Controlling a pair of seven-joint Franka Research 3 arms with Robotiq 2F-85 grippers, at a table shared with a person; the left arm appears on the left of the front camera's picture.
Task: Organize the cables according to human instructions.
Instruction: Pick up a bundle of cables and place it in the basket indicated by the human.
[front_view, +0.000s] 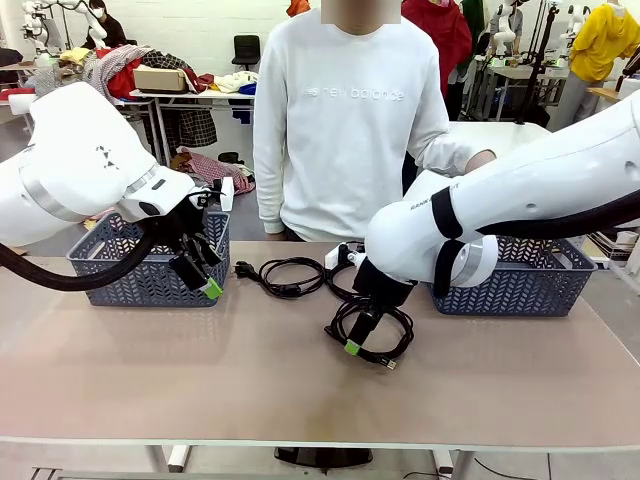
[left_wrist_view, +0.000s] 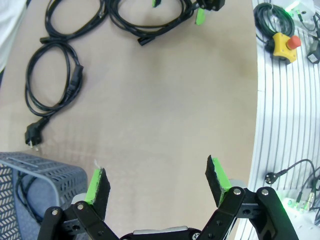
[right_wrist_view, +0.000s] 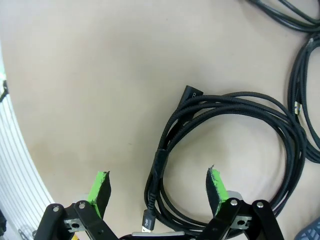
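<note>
Cable coil (right_wrist_view: 159, 160), black, braided: likely light, limp, apt to spring loose; lies mid-worktop (front_view: 200, 380) beneath your open right hand (right_wrist_view: 157, 182), left hand (left_wrist_view: 157, 172) open and empty; best pinch all strands together at the bound side.

Bench: you are looking across a matt tan top (front_view: 150, 380) with a pale front edge, carried on white legs (front_view: 178, 458).
Bench side: in the left wrist view a ribbed silver metal strip (left_wrist_view: 290, 130) runs along one edge of the top.
Rear wall: plain white (front_view: 190, 25).
Floor: pale grey (front_view: 245, 215) beyond the bench.
Far table: a white-framed table (front_view: 200, 100) stands at the back to your left, heaped with clothes (front_view: 130, 65) and a cardboard box (front_view: 160, 78).
Under it: checked fabric (front_view: 215, 170) lies on the floor.
Chair: a black office chair (front_view: 246, 48) stands by the rear wall.
Back right: you see a white work table (front_view: 520, 72).
Light: even and soft, with faint shadows on the bench.
</note>
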